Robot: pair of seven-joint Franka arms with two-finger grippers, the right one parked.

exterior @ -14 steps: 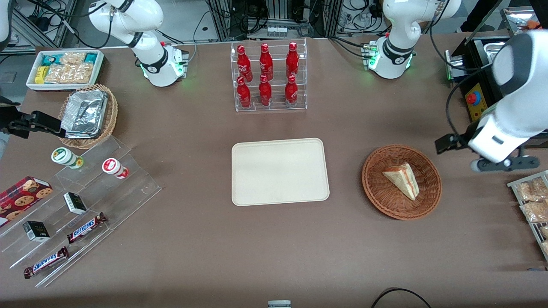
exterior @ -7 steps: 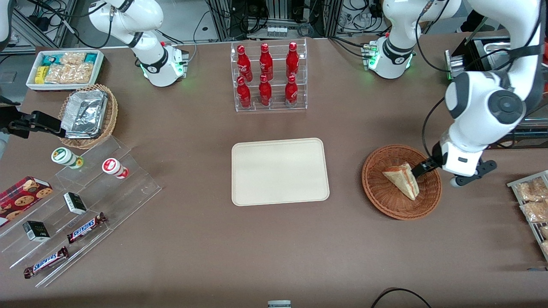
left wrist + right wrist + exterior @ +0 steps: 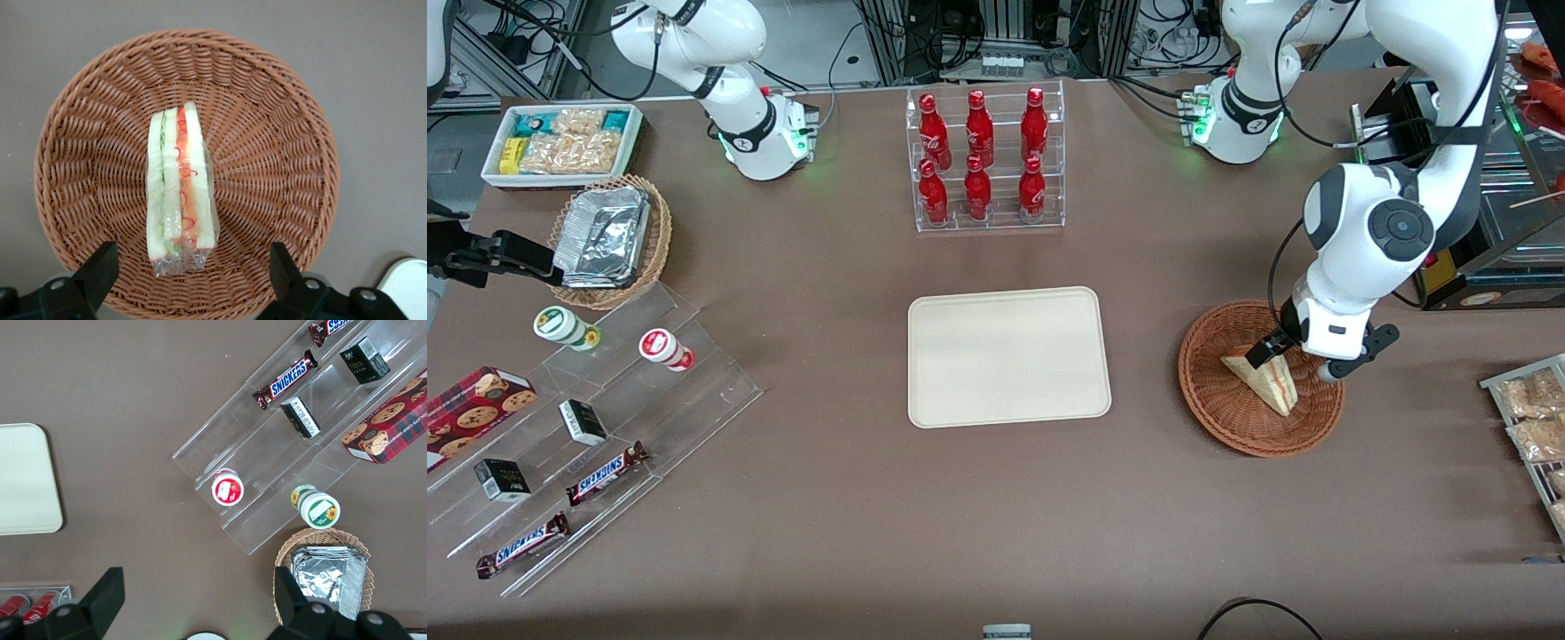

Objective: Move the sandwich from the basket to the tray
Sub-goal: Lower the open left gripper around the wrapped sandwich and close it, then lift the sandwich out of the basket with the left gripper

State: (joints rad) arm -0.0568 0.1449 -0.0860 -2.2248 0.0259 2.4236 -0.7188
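The sandwich (image 3: 1268,380), a wrapped white wedge with a red-orange stripe, lies in the round reddish-brown basket (image 3: 1209,409) toward the working arm's end of the table. My left gripper (image 3: 1282,356) hangs open just above the basket, over the sandwich's wide end, and holds nothing. In the left wrist view the sandwich (image 3: 180,187) lies in the basket (image 3: 280,167), and the gripper (image 3: 192,273) has one black finger on each side of the sandwich's wrapped end, well apart from it. The cream tray (image 3: 1009,356) lies bare at the table's middle and also shows in the right wrist view (image 3: 23,480).
A clear rack of red bottles (image 3: 983,160) stands farther from the front camera than the tray. A wire rack of bagged snacks (image 3: 1529,418) sits at the working arm's table edge. Acrylic steps with candy (image 3: 587,427) and a foil-tray basket (image 3: 609,240) lie toward the parked arm's end.
The left arm has swung in from the working arm's table edge to above the basket. The gripper now hangs over the sandwich. The sandwich has not moved.
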